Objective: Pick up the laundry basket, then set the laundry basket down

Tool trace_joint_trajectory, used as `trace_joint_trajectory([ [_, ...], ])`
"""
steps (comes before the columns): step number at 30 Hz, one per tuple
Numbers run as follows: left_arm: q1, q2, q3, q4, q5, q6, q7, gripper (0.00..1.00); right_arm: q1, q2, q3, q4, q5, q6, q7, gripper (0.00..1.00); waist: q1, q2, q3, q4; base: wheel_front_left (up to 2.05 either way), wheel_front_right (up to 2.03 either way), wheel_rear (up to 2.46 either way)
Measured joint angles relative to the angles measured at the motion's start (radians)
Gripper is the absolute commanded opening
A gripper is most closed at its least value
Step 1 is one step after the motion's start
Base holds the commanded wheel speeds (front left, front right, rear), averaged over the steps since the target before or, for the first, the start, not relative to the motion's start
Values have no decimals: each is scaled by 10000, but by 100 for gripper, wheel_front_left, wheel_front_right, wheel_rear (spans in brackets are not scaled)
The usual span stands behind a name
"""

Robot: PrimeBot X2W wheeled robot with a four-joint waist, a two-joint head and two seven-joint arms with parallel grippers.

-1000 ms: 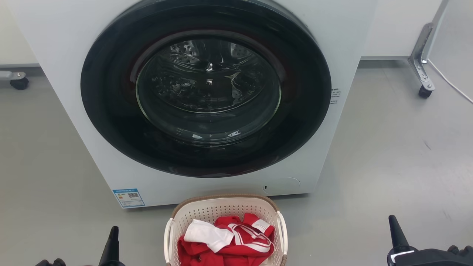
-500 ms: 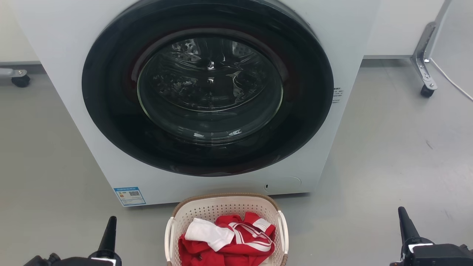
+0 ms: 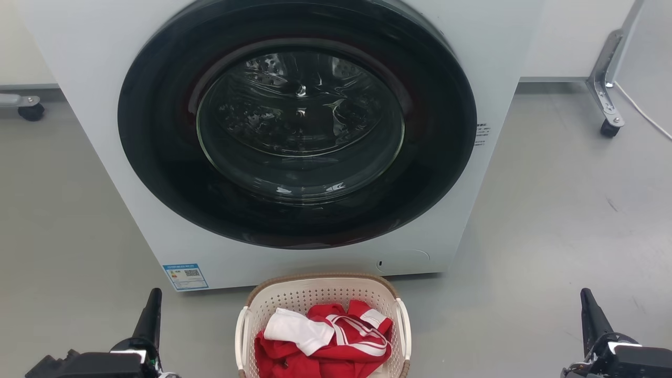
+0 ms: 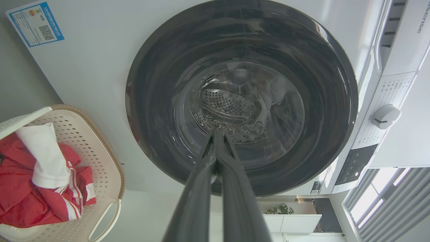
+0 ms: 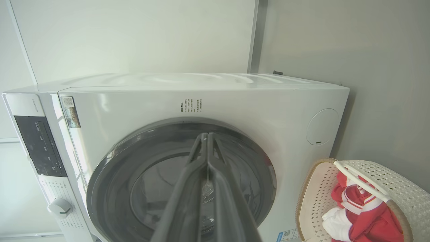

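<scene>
Left pincer [image 3: 152, 307]: fingers pressed together, empty.
Right pincer [image 3: 589, 307]: fingers pressed together, empty.
Basket [image 3: 320, 294]: on the floor [image 3: 551, 210], before the washer [image 3: 94, 105], between them.
Advice: open both, then grip the handles [image 3: 405, 331] evenly.

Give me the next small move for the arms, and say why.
Probably swing both inward toward the side handles of the laundry basket, opening on the way: the left tool and right tool sit shut, well out to either side of it, touching nothing.

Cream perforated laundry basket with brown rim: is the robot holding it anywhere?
Nothing held: left gripper and right gripper, both shut, stand apart from the laundry basket.
</scene>
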Motion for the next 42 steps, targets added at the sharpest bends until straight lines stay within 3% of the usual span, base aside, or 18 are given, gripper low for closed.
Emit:
trace_joint_trajectory([
  [5, -122, -27, 46, 71, -487, -79, 92, 0, -133, 10, -123, 31, 422, 71, 107, 0, 0, -1, 9, 9, 0, 0, 0],
  [42, -122, -36, 48, 90, -497, -79, 90, 0, -167, 13, -125, 33, 424, 79, 107, 0, 0, -1, 8, 9, 0, 0, 0],
])
